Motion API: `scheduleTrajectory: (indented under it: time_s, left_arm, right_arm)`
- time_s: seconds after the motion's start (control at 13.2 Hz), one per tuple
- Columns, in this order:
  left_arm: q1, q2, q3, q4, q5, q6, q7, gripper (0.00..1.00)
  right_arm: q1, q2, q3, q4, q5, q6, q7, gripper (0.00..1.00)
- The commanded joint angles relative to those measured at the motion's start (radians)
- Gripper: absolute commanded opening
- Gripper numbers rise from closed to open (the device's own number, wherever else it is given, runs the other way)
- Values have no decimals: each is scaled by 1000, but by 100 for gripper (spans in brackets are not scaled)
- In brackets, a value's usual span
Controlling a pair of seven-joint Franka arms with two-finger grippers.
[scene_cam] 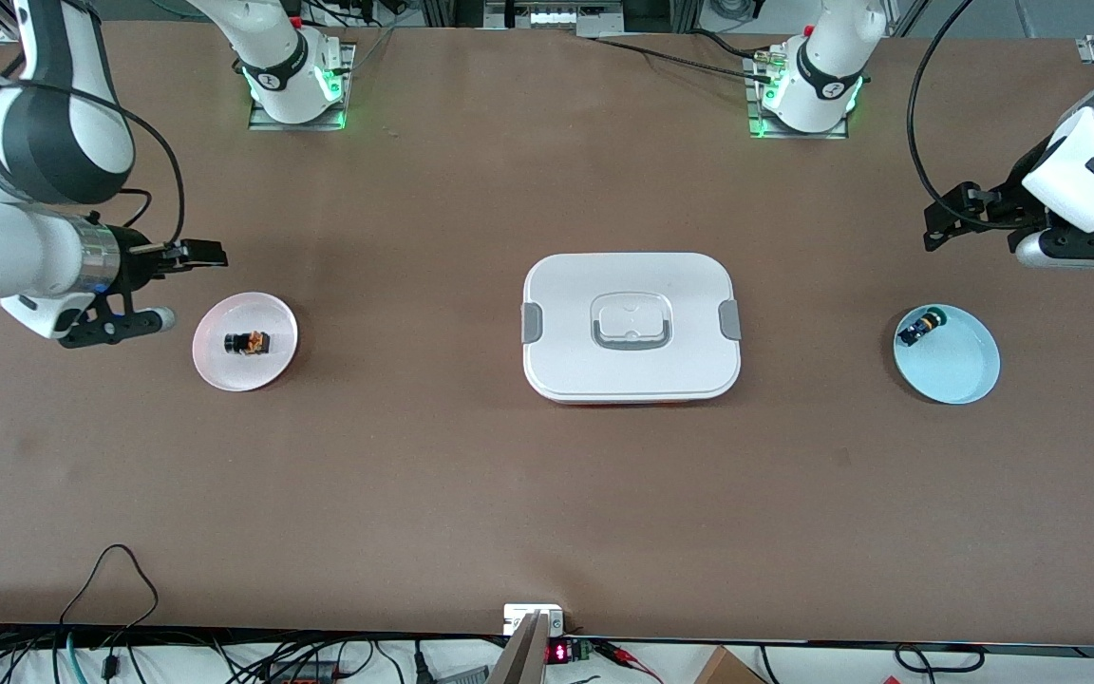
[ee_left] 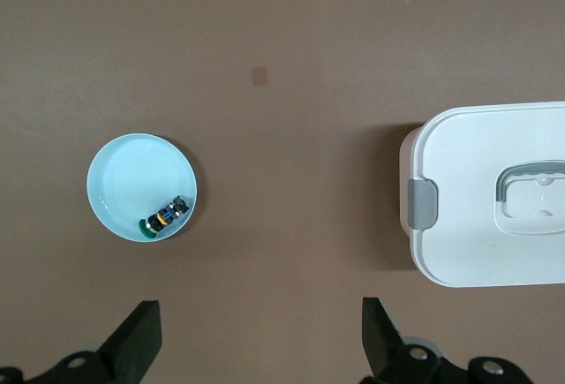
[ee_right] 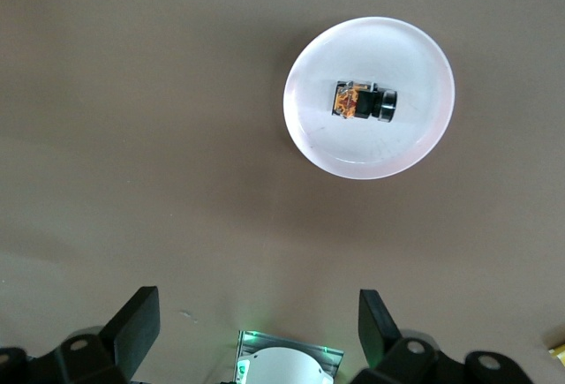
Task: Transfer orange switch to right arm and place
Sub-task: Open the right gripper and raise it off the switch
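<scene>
The orange switch [scene_cam: 248, 342] lies on its side in a small pink plate [scene_cam: 273, 366] toward the right arm's end of the table. It also shows in the right wrist view [ee_right: 362, 101]. My right gripper [scene_cam: 198, 255] is open and empty over the bare table just beside that plate; its jaws [ee_right: 259, 309] stand wide apart. My left gripper [scene_cam: 938, 224] is open and empty over the table beside a light blue plate [scene_cam: 960, 366] at the left arm's end; its jaws [ee_left: 260, 322] stand wide apart.
A black-and-blue part with a green cap [scene_cam: 919, 328] lies in the blue plate [ee_left: 124, 176], also seen in the left wrist view [ee_left: 165, 216]. A white lidded box [scene_cam: 556, 366] with grey clips sits mid-table. Cables run along the table's front edge.
</scene>
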Motion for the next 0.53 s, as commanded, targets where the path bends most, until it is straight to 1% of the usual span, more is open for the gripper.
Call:
scheduleTrajectory:
  time_s: [0.0,0.08,0.15,0.23,0.3,0.38,0.46]
  left_arm:
    - [5,13,-3,30,14,-21,21,100]
    - [3,13,-3,28,14,-21,21,100]
    - [3,13,-3,28,14,-23,21,100]
    - [3,13,-3,30,14,-32,21,100]
    - [3,13,-3,30,14,-33,21,100]
    - [5,13,-3,30,14,-33,21,100]
    - [3,13,-3,30,14,-33,21,100]
  right_arm:
    - [8,3,-2,144,-71,-57,31,100]
    - [4,5,-8,176,-91,-45,25,100]
    - [-5,5,-13,207,-137,-27,26,100]
    - [-19,6,-23,225,-136,11,39,100]
    - [-47,9,-33,242,-34,7,39,100]
    - [-59,10,-43,245,67,-16,89,100]
    - [-55,10,-62,247,51,-13,133,100]
